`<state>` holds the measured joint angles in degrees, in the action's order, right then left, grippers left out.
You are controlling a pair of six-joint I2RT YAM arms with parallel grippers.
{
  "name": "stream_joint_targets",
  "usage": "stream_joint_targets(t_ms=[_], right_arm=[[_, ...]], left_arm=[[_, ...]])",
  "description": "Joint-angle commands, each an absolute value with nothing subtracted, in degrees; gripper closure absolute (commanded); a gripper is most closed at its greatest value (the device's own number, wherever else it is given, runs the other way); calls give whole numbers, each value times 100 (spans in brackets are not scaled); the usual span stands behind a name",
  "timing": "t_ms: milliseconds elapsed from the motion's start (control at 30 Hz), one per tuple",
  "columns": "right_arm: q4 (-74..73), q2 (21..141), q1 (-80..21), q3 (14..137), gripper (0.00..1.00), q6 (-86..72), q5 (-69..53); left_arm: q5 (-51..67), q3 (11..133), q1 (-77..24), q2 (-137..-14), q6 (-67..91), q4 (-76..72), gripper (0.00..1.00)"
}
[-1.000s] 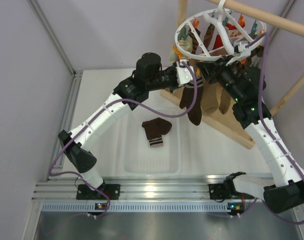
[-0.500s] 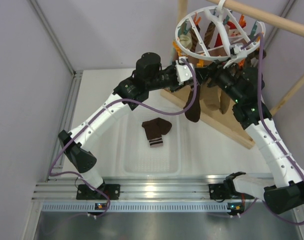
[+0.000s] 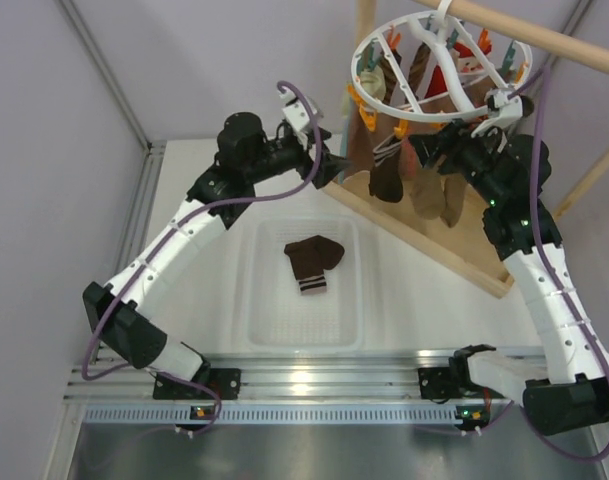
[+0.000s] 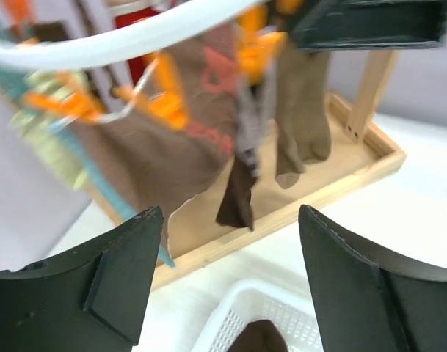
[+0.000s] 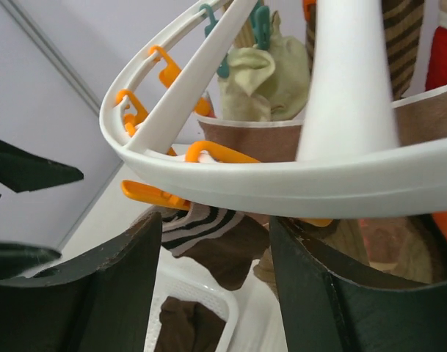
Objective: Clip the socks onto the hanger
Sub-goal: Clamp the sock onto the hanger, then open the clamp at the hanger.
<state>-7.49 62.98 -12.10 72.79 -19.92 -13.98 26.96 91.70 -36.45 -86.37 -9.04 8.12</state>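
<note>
White plastic frames the scene: the hanger [image 3: 431, 120], a spoked ring edged with orange and teal pegs, hangs by its hook from a wooden rod [image 3: 544, 35]. A dark brown sock [image 3: 387, 175] dangles from the hanger's near-left rim, its pale-striped cuff tucked just under an orange peg [image 5: 153, 194]. The other sock [image 3: 312, 262] lies crumpled well below and to the left of the hanger, inside a white basket [image 3: 304, 345]. The left gripper [image 4: 229, 216] points toward the hanger from its left side, apart from the ring, with its fingers spread wide and nothing between them. The right gripper [image 5: 214, 224] sits just beneath the hanger's near rim, jaws parted and clamped on nothing, and the white rim crosses above the gap. Tan socks [image 3: 429, 195] hang under the hanger beside the brown one, above a wooden plank [image 3: 454, 250].
</note>
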Motion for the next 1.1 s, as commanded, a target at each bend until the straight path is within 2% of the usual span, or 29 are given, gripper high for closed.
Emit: stream_joint_targets(t_ms=[0, 133, 200, 333, 500, 767, 900, 1067], right_arm=[[-738, 6065, -932, 7348, 41, -1846, -1424], [-729, 6038, -669, 7304, 41, -1784, -1494], [-721, 6029, -581, 7286, 40, -1732, -1520], [-651, 6064, -300, 7242, 40, -1740, -1591], [-536, 6152, -71, 7242, 40, -1740, -1670], [-571, 6205, 176, 7269, 39, -1679, -1819], [-580, 6205, 211, 7268, 39, -1679, -1881], [-519, 6231, 263, 7251, 39, -1722, -1890]], left_arm=[[3172, 8790, -2973, -8525, 787, -717, 20], [3699, 8456, -2593, -8824, 1414, -2044, 19], [4015, 8289, -2566, -8956, 1590, -3174, 19], [4307, 8217, -2680, -9438, 1767, -4436, 13], [4149, 8674, -2926, -10019, 1942, -4912, 10], [3939, 8763, -3550, -10406, 1477, -5220, 11], [3358, 8877, -3726, -10582, 1302, -5221, 15], [2752, 9123, -3963, -10792, 1037, -5063, 28]])
